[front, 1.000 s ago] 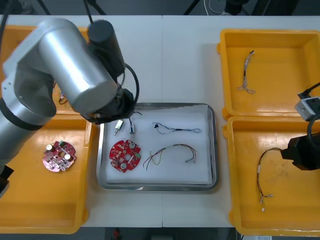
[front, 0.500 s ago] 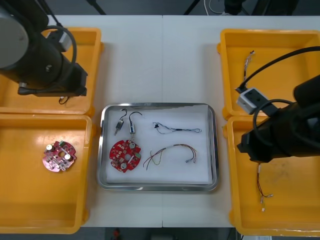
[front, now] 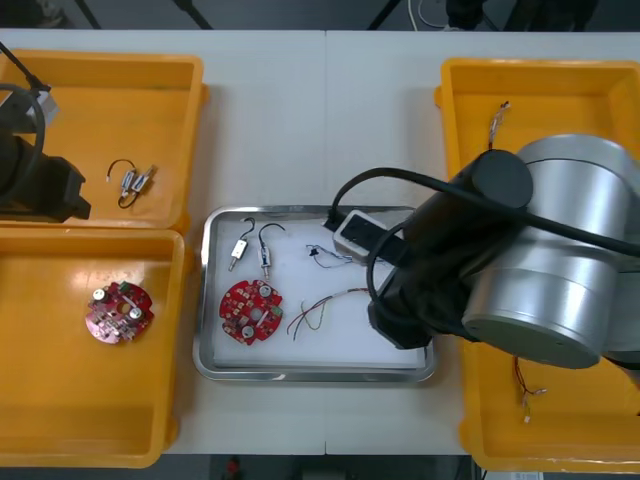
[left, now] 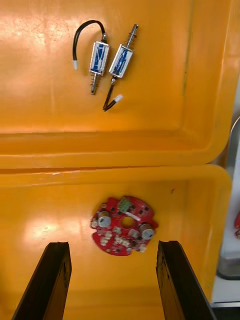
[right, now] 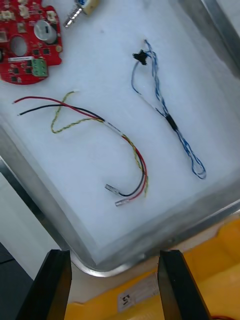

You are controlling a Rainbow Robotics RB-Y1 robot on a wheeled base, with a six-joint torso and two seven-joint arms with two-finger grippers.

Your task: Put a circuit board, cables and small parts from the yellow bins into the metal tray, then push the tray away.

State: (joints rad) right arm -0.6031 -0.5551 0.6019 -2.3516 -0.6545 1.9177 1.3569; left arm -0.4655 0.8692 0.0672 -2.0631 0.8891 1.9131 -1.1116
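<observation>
At the left edge of the bench (front: pixel 320 120), the left arm (front: pixel 30 175) hangs over the left yellow bins (front: pixel 90 110). The left hand (left: pixel 114 246) is spread wide and holds nothing. It is above a circuit board (left: pixel 124 225) in the near bin, and small metal parts (left: pixel 107 57) lie in the far one. The metal tray (front: pixel 205 300) holds a second board (front: pixel 249 311) and two metal parts (front: pixel 238 253). The right arm (front: pixel 530 270) bends across the tray's right side. The right hand (right: pixel 114 254) is wide and empty over the rim, near the red and yellow cable (right: pixel 100 125) and the blue and white cable (right: pixel 165 110).

Holds the right arm (front: pixel 530 250), a bulky silver and black elbow, low across the middle from the right side, its jaws spread, 2 black fingers (right: pixel 50 285) well apart. Holds the left arm (front: pixel 35 180) at the far left edge, jaws likewise spread, 2 fingers (left: pixel 52 280) apart.
</observation>
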